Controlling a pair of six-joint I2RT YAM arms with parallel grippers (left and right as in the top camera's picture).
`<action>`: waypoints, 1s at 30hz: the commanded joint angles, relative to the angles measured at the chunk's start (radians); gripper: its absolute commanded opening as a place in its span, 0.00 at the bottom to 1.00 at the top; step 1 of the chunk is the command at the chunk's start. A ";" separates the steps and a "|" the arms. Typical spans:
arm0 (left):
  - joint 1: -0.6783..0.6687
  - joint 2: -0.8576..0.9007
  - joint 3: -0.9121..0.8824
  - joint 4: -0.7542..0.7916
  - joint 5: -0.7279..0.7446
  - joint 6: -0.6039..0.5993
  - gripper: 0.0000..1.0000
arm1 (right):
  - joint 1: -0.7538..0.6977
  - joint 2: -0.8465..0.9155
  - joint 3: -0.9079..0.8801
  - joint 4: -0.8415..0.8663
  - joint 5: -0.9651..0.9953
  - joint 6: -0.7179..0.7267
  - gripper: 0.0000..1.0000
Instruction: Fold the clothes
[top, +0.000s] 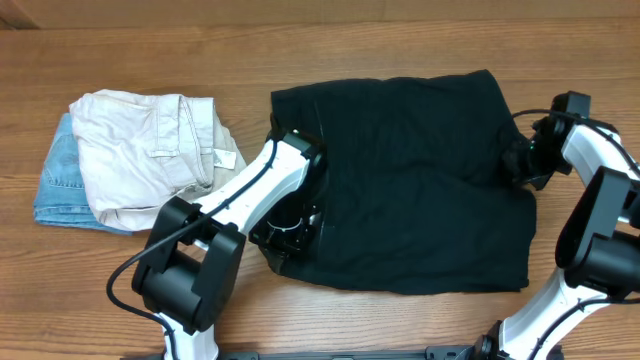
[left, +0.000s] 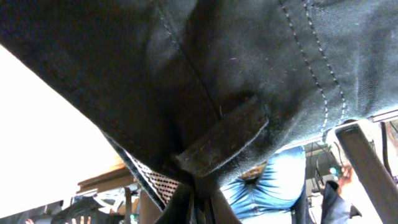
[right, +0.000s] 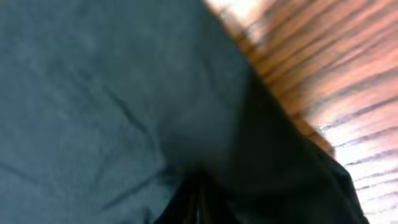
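Note:
The clothes, black shorts (top: 420, 190), lie spread flat across the middle and right of the wooden table. My left gripper (top: 288, 228) sits at their left edge, shut on the fabric. In the left wrist view the black cloth (left: 217, 74) drapes over the camera, a belt loop (left: 224, 143) showing, and the left gripper (left: 198, 202) pinches a fold at the bottom. My right gripper (top: 520, 162) is at the shorts' right edge. In the right wrist view, which is blurred, the right gripper (right: 198, 199) is shut into the dark fabric (right: 112, 93).
Beige shorts (top: 140, 150) lie on a light blue denim garment (top: 60, 185) at the table's left. Bare wood (right: 323, 68) shows just right of the black shorts' edge. Both arm bases stand along the front edge.

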 joint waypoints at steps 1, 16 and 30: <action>0.019 -0.016 -0.006 -0.030 -0.043 -0.021 0.04 | -0.003 0.090 -0.017 0.044 0.164 0.085 0.04; 0.075 -0.024 0.011 0.018 -0.050 -0.021 0.15 | -0.024 0.087 0.222 0.052 0.024 -0.108 0.10; 0.117 -0.011 0.287 0.399 -0.182 -0.018 0.22 | -0.024 -0.010 0.462 -0.309 -0.167 -0.111 0.27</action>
